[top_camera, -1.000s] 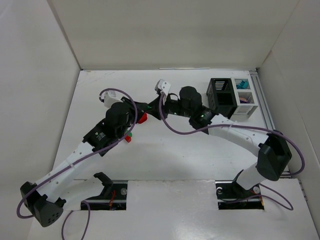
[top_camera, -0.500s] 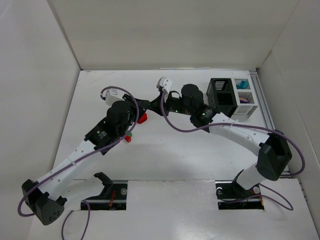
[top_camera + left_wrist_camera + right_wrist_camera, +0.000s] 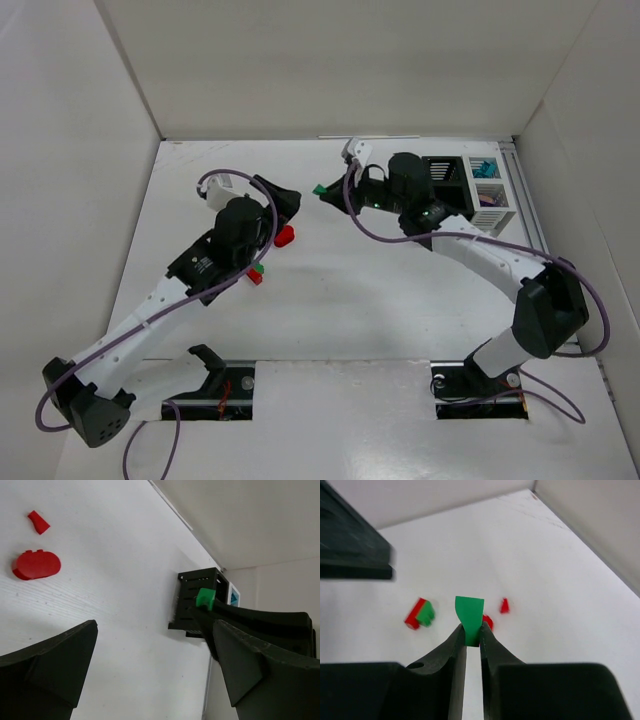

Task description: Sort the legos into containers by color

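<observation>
The right pincer (image 3: 473, 630) grips the green lego (image 3: 469, 612) between its tips.

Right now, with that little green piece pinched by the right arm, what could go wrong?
The right tool pinches the green brick only by one end at the fingertips, so it may slip out on the way. The containers are small and joined together, so a drop could miss or land in the wrong one. The open left tool sits close by; the arms might bump.
</observation>
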You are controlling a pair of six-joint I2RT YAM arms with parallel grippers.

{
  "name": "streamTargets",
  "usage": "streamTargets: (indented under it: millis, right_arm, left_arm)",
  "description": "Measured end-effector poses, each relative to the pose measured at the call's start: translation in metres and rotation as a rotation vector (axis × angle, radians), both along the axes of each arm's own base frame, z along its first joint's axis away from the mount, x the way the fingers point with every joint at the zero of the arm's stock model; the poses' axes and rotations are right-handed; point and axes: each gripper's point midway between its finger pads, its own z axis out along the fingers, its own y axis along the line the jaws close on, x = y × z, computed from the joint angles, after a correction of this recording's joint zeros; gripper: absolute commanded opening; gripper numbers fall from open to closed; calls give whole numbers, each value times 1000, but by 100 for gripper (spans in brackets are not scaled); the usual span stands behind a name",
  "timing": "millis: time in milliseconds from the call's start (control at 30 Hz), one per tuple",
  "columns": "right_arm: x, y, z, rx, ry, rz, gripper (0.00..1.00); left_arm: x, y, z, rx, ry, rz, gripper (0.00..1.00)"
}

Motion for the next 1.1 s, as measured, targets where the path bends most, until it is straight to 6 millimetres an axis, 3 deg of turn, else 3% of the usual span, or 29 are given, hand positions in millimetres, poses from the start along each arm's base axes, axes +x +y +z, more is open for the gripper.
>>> streamTargets:
  millis: [133, 267, 400, 567, 700, 900, 967, 1100]
  right_arm:
    - [48, -62, -23, -67, 36, -163, 0]
    - [99, -159, -45, -197, 86, -430, 0]
    - [132, -238, -40, -304, 107, -657, 0]
    - [171, -303, -36, -409, 133, -833, 0]
    - [187, -335, -64, -499, 208, -895, 0]
    - [178, -347, -113, -606, 347, -881, 1]
    - [174, -347, -118, -620, 365, -873, 15]
    - [174, -347, -118, -621, 366, -873, 32]
  left_arm:
    - [6, 15, -12, 60, 55, 51, 100]
    - [33, 42, -56, 165, 185, 109, 100]
    - [44, 52, -111, 281, 341, 101, 100]
    - [46, 57, -152, 364, 482, 72, 100]
    - [52, 71, -170, 373, 551, 88, 100]
    - [48, 80, -179, 373, 599, 99, 100]
    - [45, 81, -182, 375, 611, 98, 100]
    - [34, 86, -196, 388, 659, 102, 100]
